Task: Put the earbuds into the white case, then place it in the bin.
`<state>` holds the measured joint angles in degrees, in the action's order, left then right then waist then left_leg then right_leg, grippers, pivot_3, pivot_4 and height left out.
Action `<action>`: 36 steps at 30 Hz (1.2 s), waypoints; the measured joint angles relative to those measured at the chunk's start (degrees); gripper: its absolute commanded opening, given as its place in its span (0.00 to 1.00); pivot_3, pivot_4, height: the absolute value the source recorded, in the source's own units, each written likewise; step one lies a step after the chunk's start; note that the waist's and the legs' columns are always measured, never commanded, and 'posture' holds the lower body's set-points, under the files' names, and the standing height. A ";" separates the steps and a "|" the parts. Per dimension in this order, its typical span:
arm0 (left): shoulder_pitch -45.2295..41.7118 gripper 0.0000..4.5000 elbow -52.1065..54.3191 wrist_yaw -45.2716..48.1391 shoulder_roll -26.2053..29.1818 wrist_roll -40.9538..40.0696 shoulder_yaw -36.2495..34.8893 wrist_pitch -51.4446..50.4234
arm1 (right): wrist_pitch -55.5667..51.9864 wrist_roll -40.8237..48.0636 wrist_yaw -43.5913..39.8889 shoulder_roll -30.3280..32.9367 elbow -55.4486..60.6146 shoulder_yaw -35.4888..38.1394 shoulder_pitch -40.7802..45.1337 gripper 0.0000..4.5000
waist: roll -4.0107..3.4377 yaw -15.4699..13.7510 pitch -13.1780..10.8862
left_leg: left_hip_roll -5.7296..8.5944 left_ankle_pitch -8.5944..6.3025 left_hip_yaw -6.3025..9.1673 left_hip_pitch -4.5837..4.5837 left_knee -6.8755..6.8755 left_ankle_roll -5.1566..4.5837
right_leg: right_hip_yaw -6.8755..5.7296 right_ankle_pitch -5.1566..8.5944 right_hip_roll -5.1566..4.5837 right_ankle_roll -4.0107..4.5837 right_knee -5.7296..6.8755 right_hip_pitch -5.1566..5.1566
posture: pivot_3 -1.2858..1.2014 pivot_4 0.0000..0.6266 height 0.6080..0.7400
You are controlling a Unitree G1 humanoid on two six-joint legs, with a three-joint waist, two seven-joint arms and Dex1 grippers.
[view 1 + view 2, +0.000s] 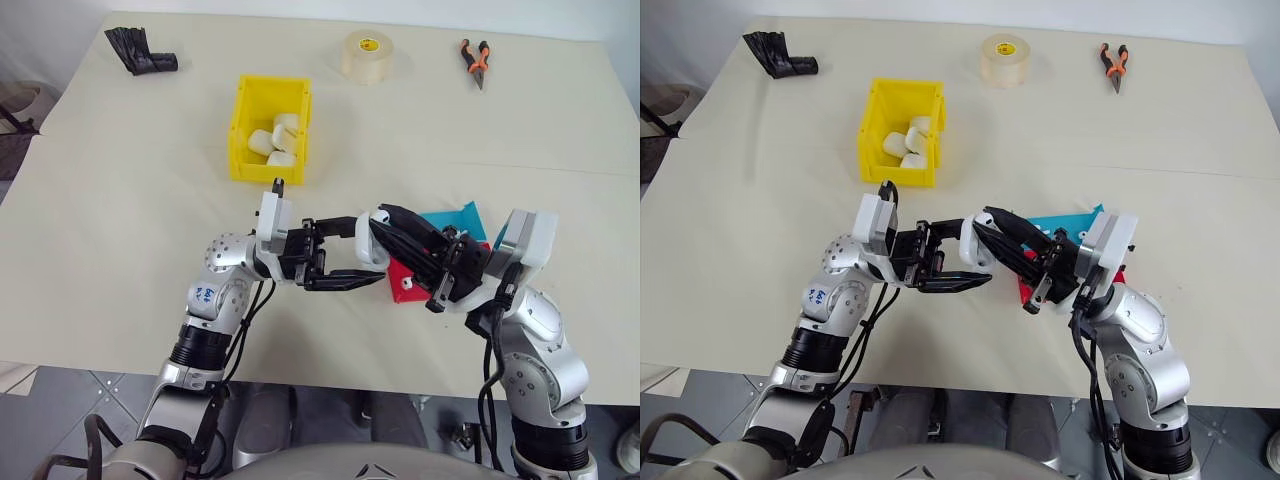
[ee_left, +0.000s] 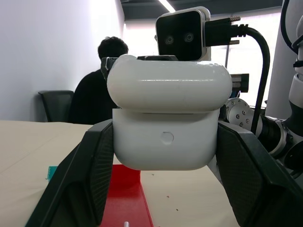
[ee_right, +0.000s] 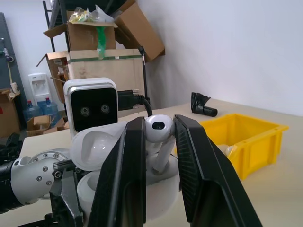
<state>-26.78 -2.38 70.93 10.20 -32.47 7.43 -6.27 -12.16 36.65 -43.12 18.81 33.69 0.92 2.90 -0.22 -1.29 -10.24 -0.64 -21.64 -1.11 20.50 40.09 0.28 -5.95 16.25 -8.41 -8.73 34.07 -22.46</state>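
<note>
Seating an earbud (image 3: 158,128) in the white case (image 2: 166,142), above the table (image 1: 120,210).
The left gripper (image 2: 165,189) clamps the open-lidded case; the right gripper (image 3: 158,142) pinches the earbud by its head, stem down in the case, plain in its wrist view. Beyond, the yellow bin (image 1: 247,120) holds more cases; red tray (image 1: 402,281) and blue tray (image 1: 455,219) lie beneath.

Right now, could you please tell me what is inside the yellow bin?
The yellow bin holds several white cases piled together. Its floor beneath them and anything inside the cases is covered.
</note>
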 measured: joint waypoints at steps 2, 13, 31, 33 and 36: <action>0.00 0.62 -0.01 0.00 0.00 0.03 0.00 0.00 | 0.35 -0.05 0.00 0.29 -0.12 -0.23 0.02 0.11 | 0.00 0.00 0.00 | 0.00 0.00 0.00 0.00 0.00 0.00 | 0.00 0.00 0.00 0.00 0.00 0.00 | 0.52 0.24 1.00; 0.00 0.62 -0.64 -0.13 -0.27 0.67 -0.17 0.14 | -2.00 2.02 0.59 2.85 -1.11 -0.24 1.19 0.32 | 0.00 -0.01 0.00 | 0.00 0.00 0.00 0.00 0.00 0.00 | 0.00 0.00 0.00 0.00 -0.01 0.00 | 0.52 0.24 1.00; -0.66 0.62 -2.19 -0.39 -1.72 1.03 -1.73 3.06 | -3.00 5.29 -3.40 9.71 -2.61 3.94 2.01 0.99 | 0.00 -0.17 0.00 | 0.00 -0.02 -0.01 0.01 -0.01 -0.04 | 0.00 0.00 0.00 0.00 -0.05 0.00 | 0.52 0.24 1.00; -0.63 0.62 -2.31 -0.48 -1.22 1.20 -1.79 3.36 | -2.93 5.48 -4.48 12.40 -2.66 6.96 0.20 0.99 | 0.00 -0.26 0.00 | 0.01 -0.03 0.00 0.02 -0.02 -0.05 | -0.01 0.00 0.00 0.00 -0.06 0.01 | 0.52 0.24 1.00; -0.06 0.62 -2.39 -0.21 0.17 1.53 -2.04 4.58 | -1.17 4.25 -8.56 17.30 -5.56 12.69 -4.17 0.99 | 0.00 -0.24 0.00 | 0.01 -0.05 -0.04 0.02 -0.01 -0.09 | 0.00 0.00 -0.01 0.00 -0.09 0.03 | 0.52 0.24 1.00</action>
<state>-26.84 -4.77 70.72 10.37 -30.93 5.39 -1.69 -13.33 40.90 -51.67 36.11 28.13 13.61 -1.27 -0.21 -1.54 -10.24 -0.63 -21.69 -1.15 20.52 40.08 0.20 -5.95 16.25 -8.42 -8.73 33.98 -22.44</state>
